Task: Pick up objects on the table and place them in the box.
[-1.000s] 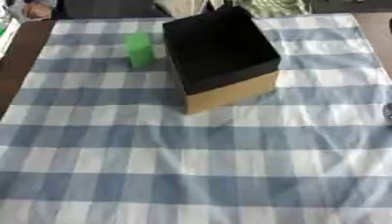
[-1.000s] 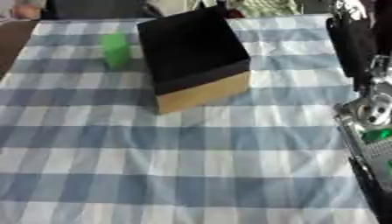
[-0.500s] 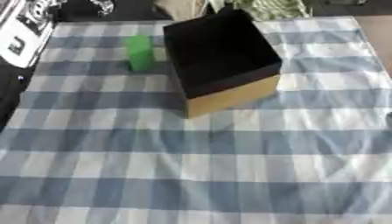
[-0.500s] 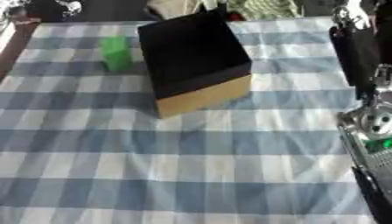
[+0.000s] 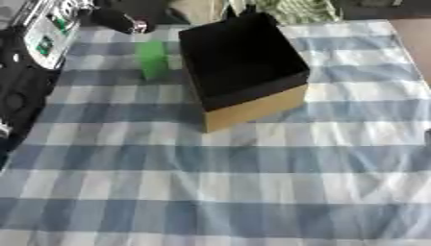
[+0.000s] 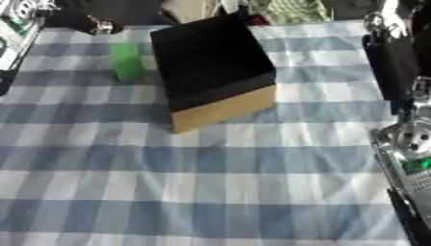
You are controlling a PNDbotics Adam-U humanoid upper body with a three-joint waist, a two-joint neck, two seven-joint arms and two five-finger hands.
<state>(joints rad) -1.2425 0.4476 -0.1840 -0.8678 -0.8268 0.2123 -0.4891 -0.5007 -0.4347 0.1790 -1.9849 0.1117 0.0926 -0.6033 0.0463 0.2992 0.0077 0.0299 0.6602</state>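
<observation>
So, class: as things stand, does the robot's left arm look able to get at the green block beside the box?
Probably yes. The green block stands on the box's left side, apart from it, and the left arm enters from that same side with only bare cloth between. The hand itself is clearly visible.

Soft, even daylight, overall motion blur, faint shadow under the box (image 5: pixel 244 72) toward 9 o'clock.

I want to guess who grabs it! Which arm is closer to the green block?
Left. The left arm is just beside the green block; the right arm is far across, beyond the box.
</observation>
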